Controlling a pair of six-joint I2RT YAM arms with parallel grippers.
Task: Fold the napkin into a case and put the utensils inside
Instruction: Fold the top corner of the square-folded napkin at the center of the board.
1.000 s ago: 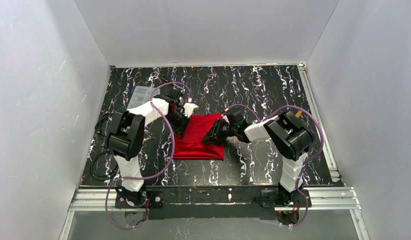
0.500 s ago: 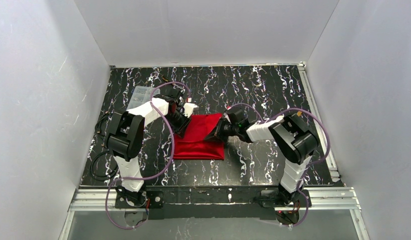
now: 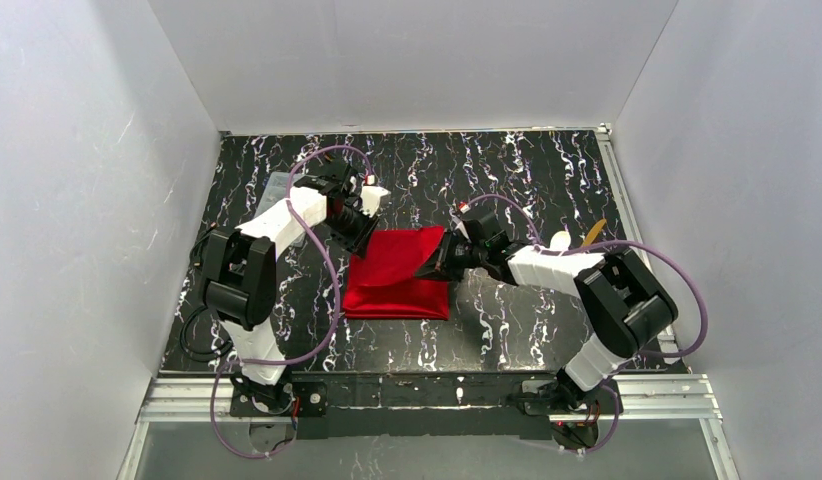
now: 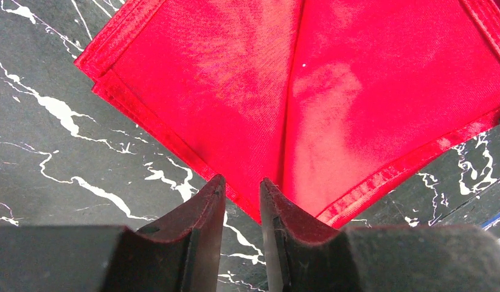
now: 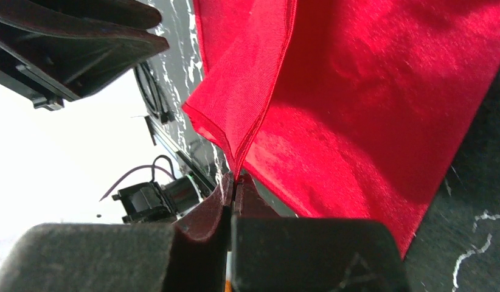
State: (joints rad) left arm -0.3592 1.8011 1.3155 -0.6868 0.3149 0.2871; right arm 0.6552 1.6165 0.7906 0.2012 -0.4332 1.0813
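The red napkin [image 3: 387,290] lies folded in the middle of the black marble table, with a diagonal fold across it. My right gripper [image 3: 433,264] is shut on the napkin's right edge and holds a layer lifted; the pinched hem shows in the right wrist view [image 5: 235,179], where the cloth [image 5: 357,121] hangs from it. My left gripper [image 3: 359,232] is at the napkin's far left corner, with its jaws slightly apart and nothing between them [image 4: 241,182]; the corner of the cloth [image 4: 357,91] lies on the table just beyond the tips. A white spoon [image 3: 559,240] and a yellow-gold utensil [image 3: 595,231] lie to the right, behind my right arm.
A clear plastic compartment box [image 3: 275,186] sits at the far left of the table. Black cables [image 3: 199,330] lie along the left edge. Metal rails border the table on the right [image 3: 637,240] and at the front.
My left gripper has let go of the napkin's far left corner and drawn back to the far left. My right arm has swung its elbow to the right, uncovering the utensils, still gripping the napkin.
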